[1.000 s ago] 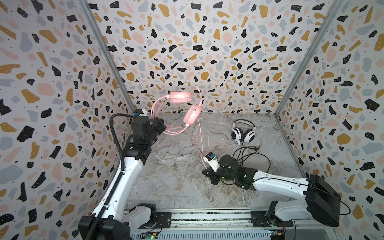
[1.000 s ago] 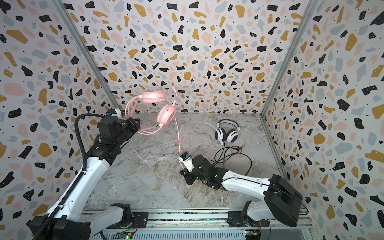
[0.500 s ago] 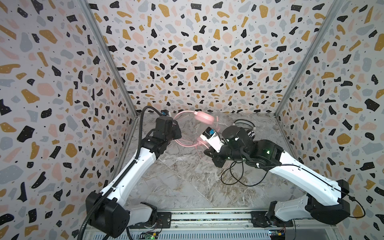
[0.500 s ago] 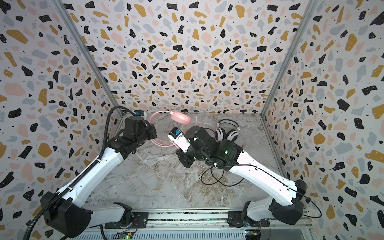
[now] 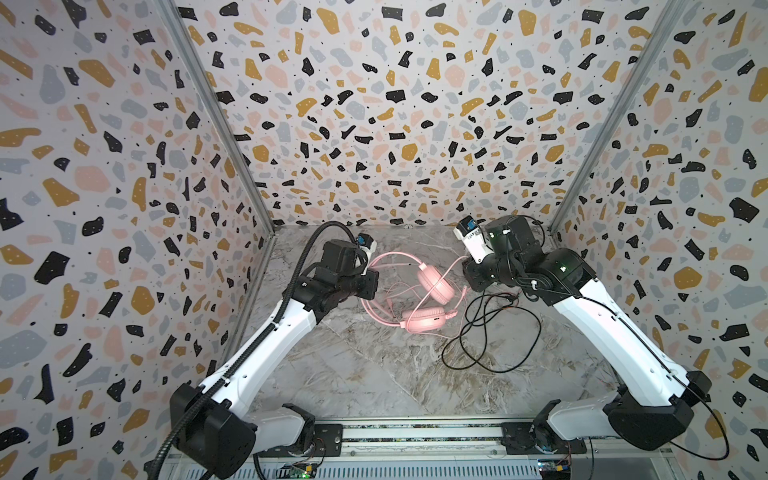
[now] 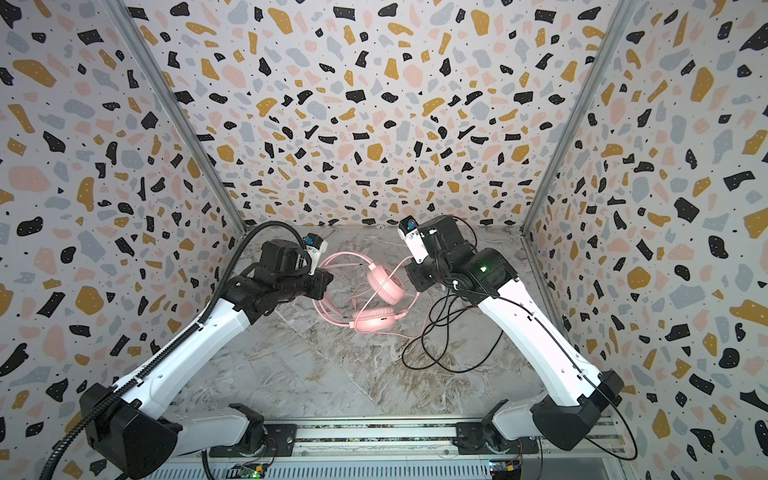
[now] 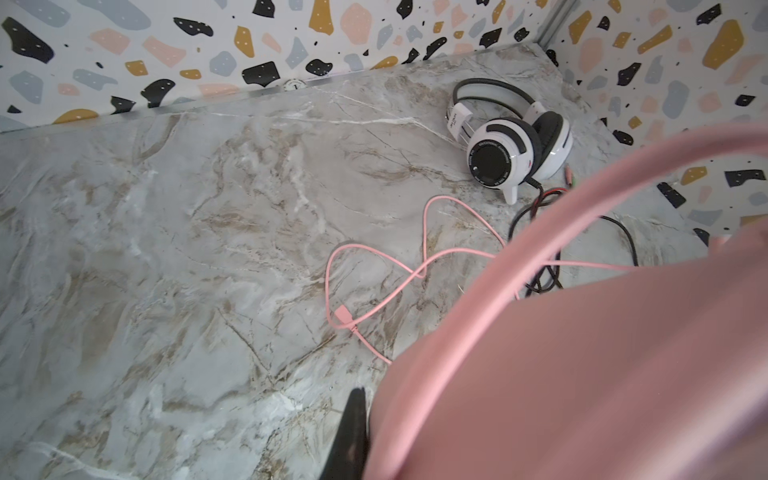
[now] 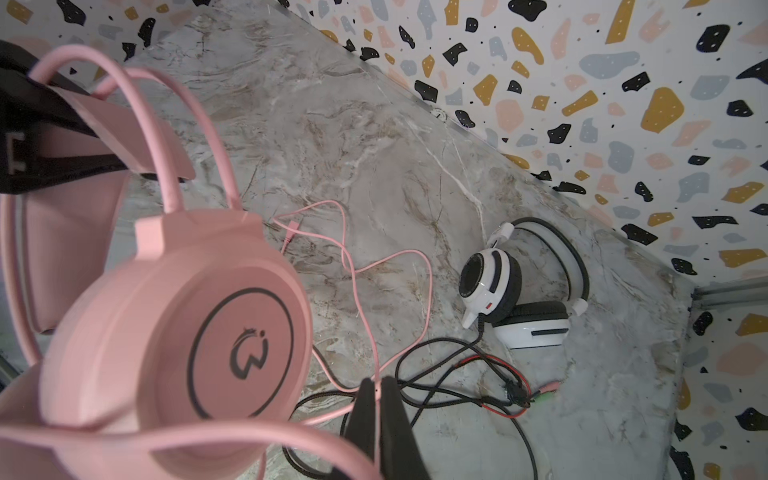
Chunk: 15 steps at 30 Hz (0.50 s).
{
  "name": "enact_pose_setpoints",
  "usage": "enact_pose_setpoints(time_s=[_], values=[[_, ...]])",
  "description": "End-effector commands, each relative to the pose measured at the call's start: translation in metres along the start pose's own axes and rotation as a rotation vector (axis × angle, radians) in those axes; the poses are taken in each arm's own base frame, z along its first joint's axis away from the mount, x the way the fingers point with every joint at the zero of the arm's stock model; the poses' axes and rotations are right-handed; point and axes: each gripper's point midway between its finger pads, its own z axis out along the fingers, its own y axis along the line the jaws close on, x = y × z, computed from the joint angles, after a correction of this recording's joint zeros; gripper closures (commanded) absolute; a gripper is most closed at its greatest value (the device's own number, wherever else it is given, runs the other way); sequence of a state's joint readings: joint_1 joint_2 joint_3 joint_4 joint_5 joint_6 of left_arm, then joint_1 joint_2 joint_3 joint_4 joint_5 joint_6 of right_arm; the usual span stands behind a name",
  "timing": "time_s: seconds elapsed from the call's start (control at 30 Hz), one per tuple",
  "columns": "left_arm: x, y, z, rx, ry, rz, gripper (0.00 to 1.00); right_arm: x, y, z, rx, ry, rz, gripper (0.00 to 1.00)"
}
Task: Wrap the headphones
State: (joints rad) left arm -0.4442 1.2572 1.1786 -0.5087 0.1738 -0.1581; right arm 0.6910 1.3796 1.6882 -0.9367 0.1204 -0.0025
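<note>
The pink headphones hang by their headband from my left gripper, which is shut on the band; both ear cups sit a little above the marble. In the left wrist view one black finger presses against the pink band, and the other finger is hidden. My right gripper is shut on the thin pink cable beside the upper cup. The white-and-black headphones lie near the back right corner. They also show in the left wrist view, but my right arm hides them in both top views.
A black cable loops over the marble floor under my right arm, with a red wire and small plugs at its end. Terrazzo walls close in three sides. A metal rail runs along the front.
The left gripper has carried the pink headphones down from the back left towards the middle. The right gripper has moved from low at the front middle up to the back right, beside the headphones.
</note>
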Motion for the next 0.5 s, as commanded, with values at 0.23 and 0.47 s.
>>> enact_pose_setpoints(time_s=[0.23, 0.47], values=[[0.008, -0.052, -0.021, 0.302, -0.023, 0.099, 1.00, -0.004, -0.007, 0.011, 0.050, -0.029, -0.006, 1.00], [0.017, -0.064, -0.016, 0.385, 0.020, 0.084, 1.00, -0.044, 0.045, 0.000, -0.112, -0.234, -0.058, 1.00]])
